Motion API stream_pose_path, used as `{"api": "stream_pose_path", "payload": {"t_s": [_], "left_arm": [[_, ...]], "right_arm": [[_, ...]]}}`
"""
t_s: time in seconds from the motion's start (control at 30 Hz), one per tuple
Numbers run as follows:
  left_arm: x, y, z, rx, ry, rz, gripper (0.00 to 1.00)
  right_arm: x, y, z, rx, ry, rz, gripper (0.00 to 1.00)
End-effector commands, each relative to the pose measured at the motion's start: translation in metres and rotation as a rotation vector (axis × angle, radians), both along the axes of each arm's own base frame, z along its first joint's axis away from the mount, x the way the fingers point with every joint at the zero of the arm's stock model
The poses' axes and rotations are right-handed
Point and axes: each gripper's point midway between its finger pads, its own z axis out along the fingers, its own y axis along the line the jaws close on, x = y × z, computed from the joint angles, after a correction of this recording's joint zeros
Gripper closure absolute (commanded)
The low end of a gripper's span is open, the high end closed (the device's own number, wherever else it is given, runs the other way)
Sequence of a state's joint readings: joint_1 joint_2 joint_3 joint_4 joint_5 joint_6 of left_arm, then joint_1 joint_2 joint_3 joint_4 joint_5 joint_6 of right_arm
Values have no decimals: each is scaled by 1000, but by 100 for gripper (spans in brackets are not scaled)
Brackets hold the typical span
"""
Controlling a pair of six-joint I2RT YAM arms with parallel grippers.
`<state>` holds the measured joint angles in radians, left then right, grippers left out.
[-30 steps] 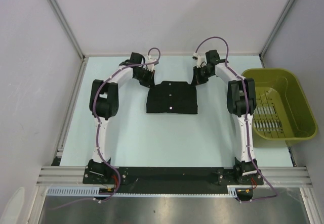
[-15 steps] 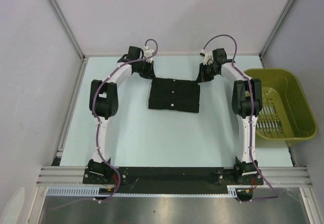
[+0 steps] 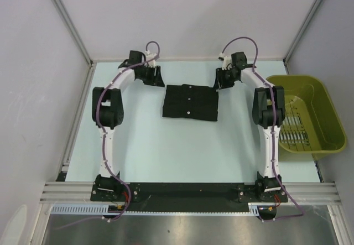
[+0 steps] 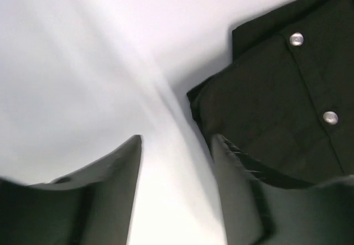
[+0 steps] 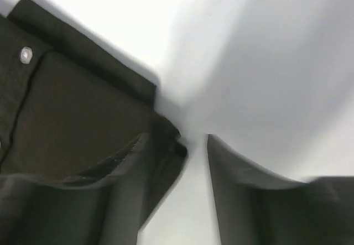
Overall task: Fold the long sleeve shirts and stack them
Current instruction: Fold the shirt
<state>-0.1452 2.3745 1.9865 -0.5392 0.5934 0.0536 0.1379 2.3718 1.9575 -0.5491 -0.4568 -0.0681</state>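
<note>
Currently, the left gripper [image 4: 177, 140] is spread with only bare table [image 3: 144, 140] between its fingers. The folded black shirt [image 3: 189, 102] lies just beside it, on the side toward the other arm and apart from it. The right gripper [image 5: 177, 137] is also spread and pinching nothing, but its inner finger sits right at the shirt's far corner; you cannot tell whether it touches. Watch that corner: if you lift or close from here, the finger could catch the top layer and drag the fold open. An inward sweep by the left gripper would likely rumple the near edge. No brand, label or writing is readable, only plain pale buttons [image 4: 297, 38]. The green basket [image 3: 301, 115] sits well outboard of the right gripper.
</note>
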Motion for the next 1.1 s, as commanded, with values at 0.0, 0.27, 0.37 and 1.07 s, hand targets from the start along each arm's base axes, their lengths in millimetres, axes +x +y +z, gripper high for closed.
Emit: {"api": "stream_pose_path", "payload": {"t_s": [0.0,0.27,0.37,1.07], "left_arm": [[-8,4,101,-125,-173,-32,36],[-99,-11,48,-290,152,-15,23],[-123,-11,34,-300,213,-5,24],[-259,-13,3,-329,367,-88,100]], "right_arm": [[6,-26,83,10,-149,-52,40],[-83,4,74,269,122,-28,6],[-120,13,56,319,229,-16,5],[-220,62,-1,327,453,254,95]]}}
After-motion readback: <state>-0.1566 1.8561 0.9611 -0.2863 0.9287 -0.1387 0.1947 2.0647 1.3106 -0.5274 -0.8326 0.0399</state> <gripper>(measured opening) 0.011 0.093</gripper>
